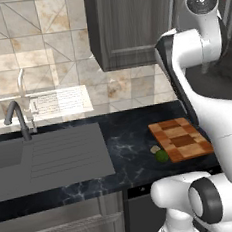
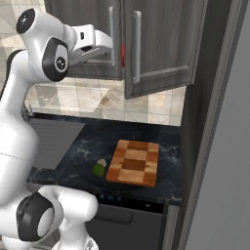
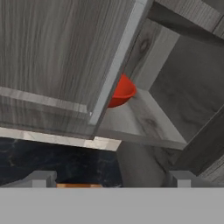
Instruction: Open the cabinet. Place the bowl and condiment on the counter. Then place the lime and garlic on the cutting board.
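Observation:
The dark grey cabinet (image 2: 161, 39) hangs above the counter (image 2: 88, 146) with its right door swung partly out. Through the gap I see the red bowl (image 3: 122, 89) on the inner shelf, also a red sliver between the doors (image 2: 122, 53). My gripper (image 2: 115, 49) is raised in front of the left door's bar handle (image 2: 112, 34); it is open (image 3: 113, 179) with nothing between its fingertips. The checkered cutting board (image 2: 134, 163) lies on the counter below. The lime (image 2: 99, 170) and garlic (image 2: 102, 162) rest just left of the board, on the counter. The condiment is hidden.
A grey sink and drainboard (image 1: 51, 154) with a dark faucet (image 1: 17, 117) lie to the left of the board. A tall dark panel (image 2: 215, 122) bounds the counter on the right. The left cabinet door (image 3: 52, 65) stands close in front of the hand.

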